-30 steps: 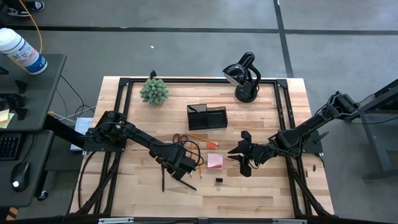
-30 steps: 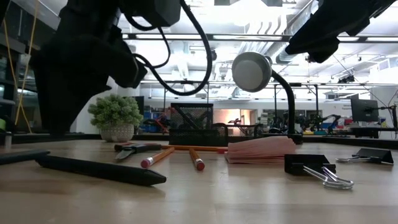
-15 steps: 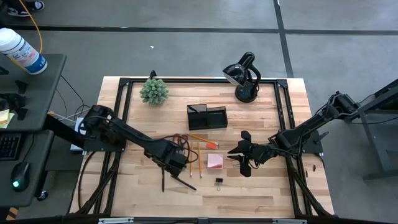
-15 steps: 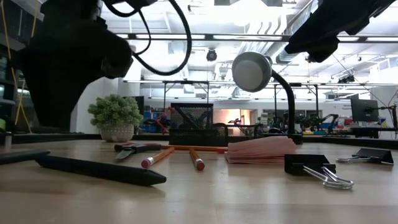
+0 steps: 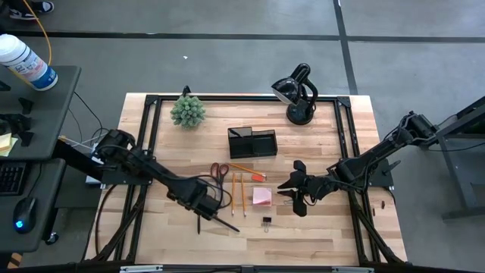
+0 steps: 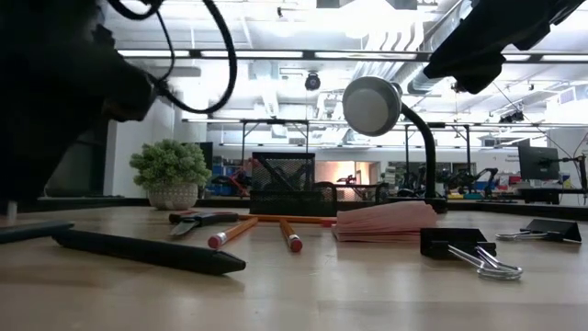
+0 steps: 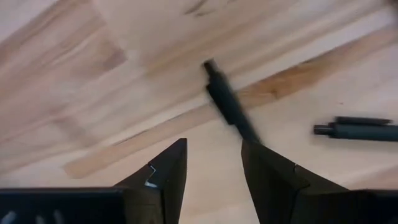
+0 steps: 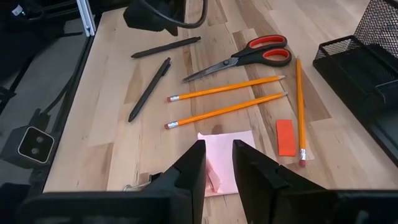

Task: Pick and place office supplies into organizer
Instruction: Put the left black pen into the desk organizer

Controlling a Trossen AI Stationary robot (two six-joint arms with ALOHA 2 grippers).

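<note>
Left gripper (image 7: 211, 165) parted, empty, above a pen (image 7: 229, 109) near the table's (image 5: 318, 235) front edge; pen just ahead of the fingertips.

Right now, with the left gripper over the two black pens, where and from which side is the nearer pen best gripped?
Grip the black pen at mid-barrel, coming straight down from above. It lies flat on the bare wood table, so its ends give little hold, and the left gripper is open, already lined up with one end of it. Set the fingers across the barrel, clear of the second pen alongside.
</note>
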